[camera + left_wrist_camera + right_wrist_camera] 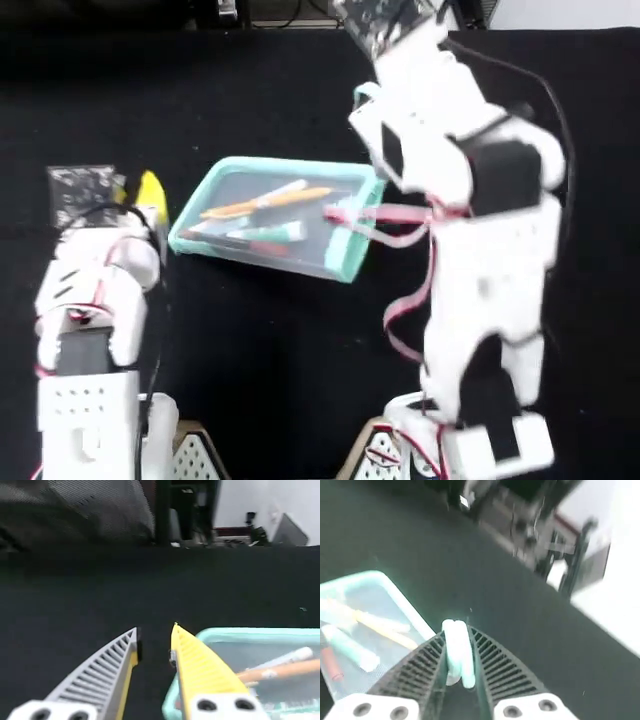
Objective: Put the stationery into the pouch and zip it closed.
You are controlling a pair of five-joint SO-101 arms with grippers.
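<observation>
Two robot arms work over a clear, teal-rimmed pouch (290, 166) lying on the black tabletop (260, 380), with the stationery inside it: an orange pen (265, 203), a white pen (288, 188), a green-capped marker (268, 233) and a red pen (250, 246) show through its wall. The loading looks done, and the step in hand appears to be the zipping. The right hand (456, 632), held above the tabletop near the pouch's far end, is clenched on a pale mint loop (458, 652), seemingly the pouch's strap, though the pictures do not show for certain where the strap joins the pouch. The left hand (155, 630) hovers low at the opposite end with its fingers parted around nothing. Its yellow finger (197, 672) sits just beside the pouch's corner, and whether the two touch is hard to tell. Judging from this, the next move calls for the right hand to lift its end of the pouch by the strap, while the left hand closes on the near corner or presses against it, so that the light pouch does not slide. The later pull on the zip would need to follow the line of the rim, since the pouch lies at a slant across the tabletop and the pens lie close under the opening.
</observation>
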